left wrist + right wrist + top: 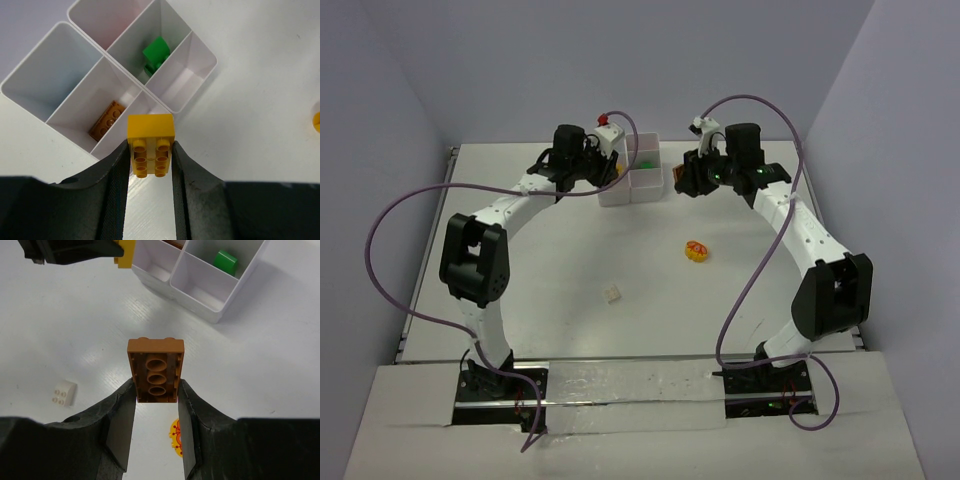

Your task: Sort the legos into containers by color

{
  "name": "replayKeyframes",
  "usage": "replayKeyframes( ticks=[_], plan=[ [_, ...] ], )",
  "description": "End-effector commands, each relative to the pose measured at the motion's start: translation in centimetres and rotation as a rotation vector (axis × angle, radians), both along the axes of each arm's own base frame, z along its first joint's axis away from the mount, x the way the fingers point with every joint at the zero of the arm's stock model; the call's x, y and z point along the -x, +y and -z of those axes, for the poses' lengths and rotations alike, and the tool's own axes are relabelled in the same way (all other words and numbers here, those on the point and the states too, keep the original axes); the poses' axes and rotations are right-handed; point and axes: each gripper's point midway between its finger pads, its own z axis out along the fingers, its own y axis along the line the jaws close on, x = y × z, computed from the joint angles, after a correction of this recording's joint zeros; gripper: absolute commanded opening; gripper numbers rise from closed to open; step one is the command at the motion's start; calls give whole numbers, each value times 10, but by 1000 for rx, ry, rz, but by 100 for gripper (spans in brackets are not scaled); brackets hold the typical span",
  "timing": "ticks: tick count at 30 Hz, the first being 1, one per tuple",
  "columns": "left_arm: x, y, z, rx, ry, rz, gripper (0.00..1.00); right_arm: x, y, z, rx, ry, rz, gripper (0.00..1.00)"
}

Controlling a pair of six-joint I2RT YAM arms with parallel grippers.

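Note:
The white six-compartment tray (640, 186) stands at the back centre. My left gripper (150, 151) is shut on a yellow brick (151, 135), held just at the tray's (210, 56) near edge, beside the compartment with a brown brick (106, 120). A green brick (156, 52) lies in another compartment. My right gripper (156, 388) is shut on a brown brick (155, 367), underside facing the camera, held above the table short of the tray (200, 290). In the top view the left gripper (607, 166) is at the tray's left and the right gripper (682, 179) at its right.
A round yellow piece with red marks (696, 250) lies mid-table; it also shows under the right fingers (174, 438). A small white piece (612, 294) lies nearer the front, also in the right wrist view (65, 393). Grey walls enclose the table.

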Motion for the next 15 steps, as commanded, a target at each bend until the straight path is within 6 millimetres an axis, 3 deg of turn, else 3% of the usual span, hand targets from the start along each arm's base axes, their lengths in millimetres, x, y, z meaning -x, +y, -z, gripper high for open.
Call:
replayKeyframes(
  ticks=[1, 15],
  plan=[
    [5, -8, -19, 9, -49, 58, 36, -16, -1, -23, -12, -65, 4, 0],
    [-15, -5, -5, -52, -92, 46, 40, -20, -4, -24, -18, -54, 25, 0]
  ],
)
